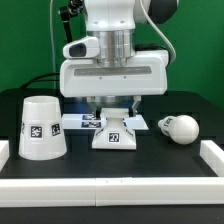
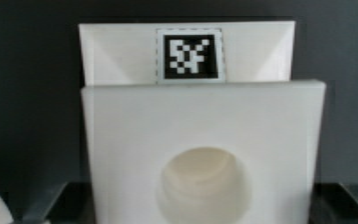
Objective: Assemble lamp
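Note:
The low blocky white lamp base (image 1: 113, 131) sits on the black table at the middle, one tagged face toward the exterior camera. My gripper (image 1: 115, 108) is straight above it with a finger down each side. In the wrist view the base (image 2: 202, 120) fills the space between my dark fingers (image 2: 55, 203), which lie against its two sides; its round socket (image 2: 206, 185) faces up. The truncated-cone shade (image 1: 42, 128) stands at the exterior view's left. The round bulb (image 1: 180, 127) lies on its side at the exterior view's right.
The marker board (image 1: 78, 122) lies flat just behind the base. A low white wall (image 1: 110, 186) runs along the front of the table, with side walls running back at the left (image 1: 5, 150) and the right (image 1: 212, 155).

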You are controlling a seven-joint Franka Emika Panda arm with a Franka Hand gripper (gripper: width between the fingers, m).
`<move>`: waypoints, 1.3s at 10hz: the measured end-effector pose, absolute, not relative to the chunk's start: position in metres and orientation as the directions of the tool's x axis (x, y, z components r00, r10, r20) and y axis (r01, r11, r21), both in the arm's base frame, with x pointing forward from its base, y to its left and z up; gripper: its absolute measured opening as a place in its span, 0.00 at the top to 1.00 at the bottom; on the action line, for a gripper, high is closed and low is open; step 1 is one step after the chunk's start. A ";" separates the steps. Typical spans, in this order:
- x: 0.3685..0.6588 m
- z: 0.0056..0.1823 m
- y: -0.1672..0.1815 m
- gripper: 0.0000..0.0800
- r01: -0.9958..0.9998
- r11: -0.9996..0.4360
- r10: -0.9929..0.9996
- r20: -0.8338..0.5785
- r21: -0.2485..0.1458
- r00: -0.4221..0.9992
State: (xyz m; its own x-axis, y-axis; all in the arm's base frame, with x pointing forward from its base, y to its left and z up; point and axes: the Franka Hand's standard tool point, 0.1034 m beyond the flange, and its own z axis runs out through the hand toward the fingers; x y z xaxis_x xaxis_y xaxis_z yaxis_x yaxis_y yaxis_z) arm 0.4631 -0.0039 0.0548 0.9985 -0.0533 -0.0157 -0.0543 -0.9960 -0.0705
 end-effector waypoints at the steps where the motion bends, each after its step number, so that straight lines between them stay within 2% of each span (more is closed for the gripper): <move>1: 0.480 0.054 0.004 0.33 -0.008 -0.997 -0.006 -0.019 -0.080 1.000; 3: 0.518 0.052 0.022 0.33 0.040 -0.995 0.041 -0.008 -0.095 0.999; 7: 0.574 0.051 0.061 0.33 0.030 -0.993 0.026 0.037 -0.111 0.999; 13: 0.612 0.051 0.100 0.33 -0.023 -0.992 -0.032 0.074 -0.127 0.997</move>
State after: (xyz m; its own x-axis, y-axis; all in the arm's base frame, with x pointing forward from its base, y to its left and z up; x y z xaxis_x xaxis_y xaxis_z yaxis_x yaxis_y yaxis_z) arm 0.6118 0.1002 0.0513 0.9967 -0.0324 0.0740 -0.0228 -0.9917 -0.1268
